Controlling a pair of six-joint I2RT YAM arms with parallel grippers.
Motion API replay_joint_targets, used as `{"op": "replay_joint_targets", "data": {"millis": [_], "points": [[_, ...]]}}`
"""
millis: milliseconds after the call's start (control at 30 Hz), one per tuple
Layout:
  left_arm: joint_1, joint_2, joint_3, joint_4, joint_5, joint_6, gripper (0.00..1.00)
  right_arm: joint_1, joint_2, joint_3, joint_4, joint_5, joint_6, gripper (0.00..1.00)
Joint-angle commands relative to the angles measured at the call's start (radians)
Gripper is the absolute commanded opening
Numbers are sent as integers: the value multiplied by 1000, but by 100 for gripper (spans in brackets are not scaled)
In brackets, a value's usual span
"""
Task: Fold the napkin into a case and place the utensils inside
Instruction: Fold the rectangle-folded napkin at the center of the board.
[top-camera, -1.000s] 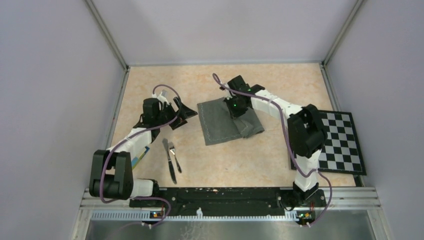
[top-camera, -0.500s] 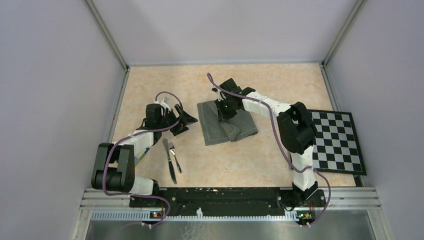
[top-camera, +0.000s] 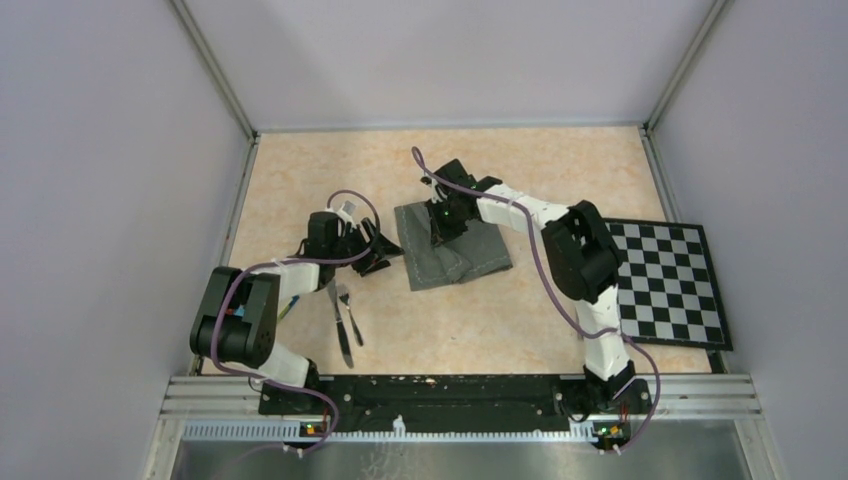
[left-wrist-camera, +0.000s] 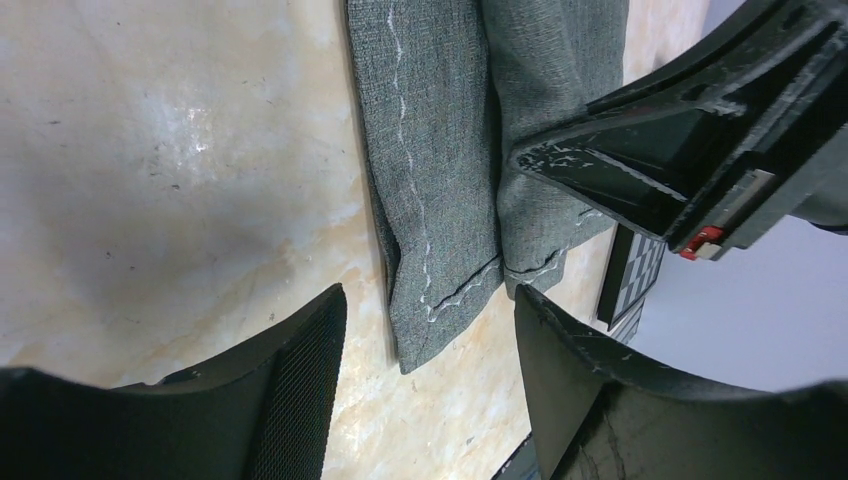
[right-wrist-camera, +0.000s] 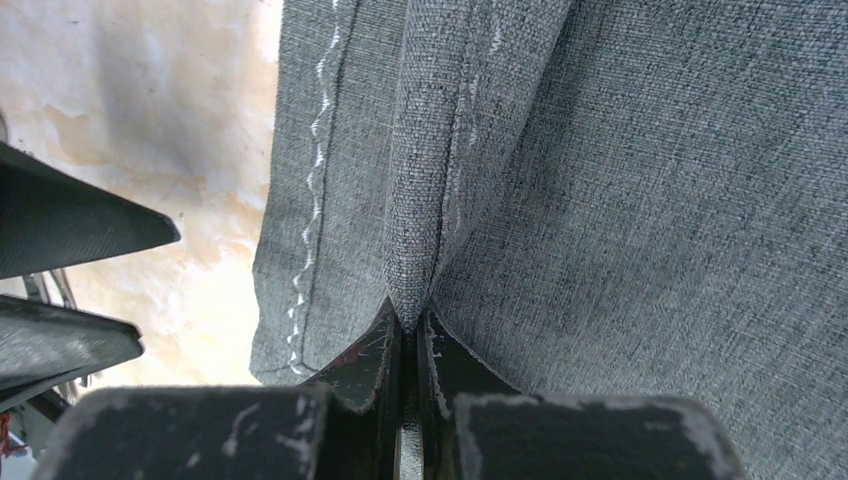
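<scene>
Plainly, knife (top-camera: 337, 322) and fork (top-camera: 350, 312) lie outside the folded napkin (top-camera: 425, 265).

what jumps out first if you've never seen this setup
The dark grey napkin lies half folded at mid-table. The right jaws are shut on a raised fold of it, and the left jaws stand open beside its left edge. A knife and fork lie side by side nearer the front left, and a checkered board sits at the right.

Right wrist view — the napkin (right-wrist-camera: 620, 180) runs off top and right edges.
</scene>
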Motion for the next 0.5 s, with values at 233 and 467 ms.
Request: {"op": "replay_joint_targets", "data": {"millis": [233, 467], "points": [[0, -10, 8, 26, -17, 15, 66, 8, 23, 40, 57, -2, 34, 8], [-1, 7, -1, 37, -5, 16, 65, -104, -184, -153, 311, -249, 149, 58]]}}
